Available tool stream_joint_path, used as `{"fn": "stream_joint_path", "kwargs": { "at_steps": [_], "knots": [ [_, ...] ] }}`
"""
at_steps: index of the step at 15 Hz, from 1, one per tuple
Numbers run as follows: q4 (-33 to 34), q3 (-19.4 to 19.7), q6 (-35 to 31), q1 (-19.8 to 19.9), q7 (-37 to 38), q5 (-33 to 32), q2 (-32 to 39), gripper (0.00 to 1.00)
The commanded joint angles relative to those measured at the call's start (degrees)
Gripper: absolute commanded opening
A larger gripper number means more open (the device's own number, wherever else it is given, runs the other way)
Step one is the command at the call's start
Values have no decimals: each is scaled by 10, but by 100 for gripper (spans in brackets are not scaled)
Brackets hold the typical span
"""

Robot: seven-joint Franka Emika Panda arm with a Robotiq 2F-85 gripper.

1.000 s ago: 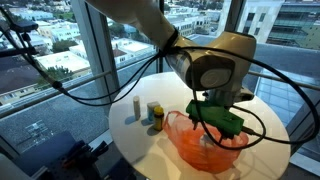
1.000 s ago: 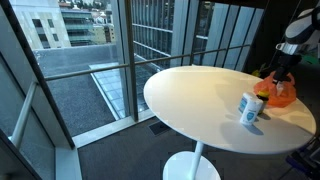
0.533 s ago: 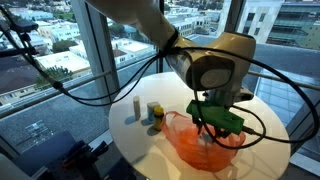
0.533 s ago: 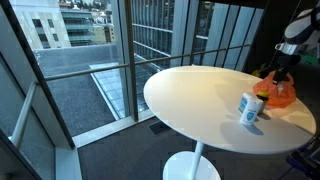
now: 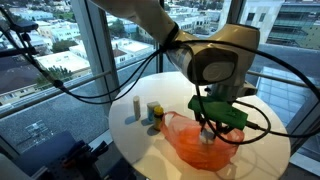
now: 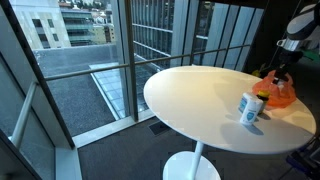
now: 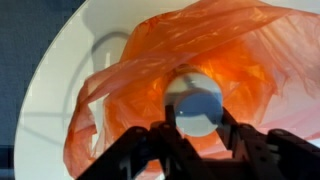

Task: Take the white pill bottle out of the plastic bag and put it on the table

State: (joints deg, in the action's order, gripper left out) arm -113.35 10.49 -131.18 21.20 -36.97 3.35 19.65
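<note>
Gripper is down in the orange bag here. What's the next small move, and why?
Probably close the gripper on the white pill bottle. The wrist view shows the fingers on either side of the bottle inside the open orange bag, but not clearly whether they grip it. The bottle is not yet on the table, so a firm hold comes before any lift.

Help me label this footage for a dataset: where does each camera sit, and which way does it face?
An exterior view sits close beside the round table, facing the windows and city; the arm fills the frame, with the end effector in the orange bag.
An exterior view stands back across the room, facing the table with windows on the left; only part of the arm shows.
The wrist view looks down into the bag at the white pill bottle, with the end effector at the bottom.
All three views show the bag and the table.
</note>
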Motion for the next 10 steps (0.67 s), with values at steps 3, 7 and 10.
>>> {"fn": "stream_joint_path", "kwargs": {
  "at_steps": [3, 7, 10],
  "knots": [
    [10, 1, 65, -13, 24, -14, -45, 19],
    [32, 2, 114, -36, 68, -37, -72, 19],
    [56, -5, 144, -53, 96, -42, -85, 19]
  ]
}}
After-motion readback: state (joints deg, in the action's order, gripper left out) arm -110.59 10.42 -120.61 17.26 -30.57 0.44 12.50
